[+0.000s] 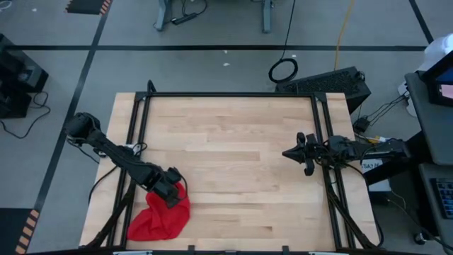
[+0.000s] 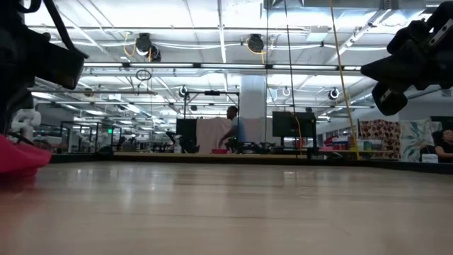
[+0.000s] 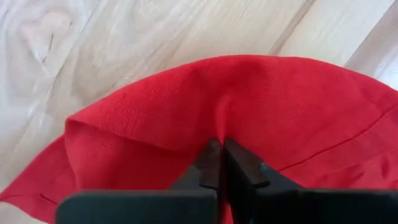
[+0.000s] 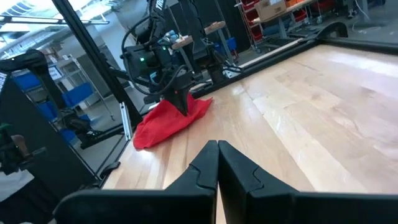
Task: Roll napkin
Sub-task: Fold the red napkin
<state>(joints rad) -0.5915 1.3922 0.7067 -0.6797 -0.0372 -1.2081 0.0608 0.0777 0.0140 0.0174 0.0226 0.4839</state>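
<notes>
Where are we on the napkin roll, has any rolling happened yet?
None visible. The napkin lies crumpled at the table's near-left corner, not flattened or rolled. In hand: the left claw is shut on a pinched fold of it. The right claw waits shut over the table's right side, away from the cloth. Left: spreading it flat, then all the rolling.

Light wood counter (image 1: pixel 233 163) w/ black frame; black cable loop (image 1: pixel 283 70) on floor beyond it; person (image 2: pixel 231 129) far back in room.
</notes>
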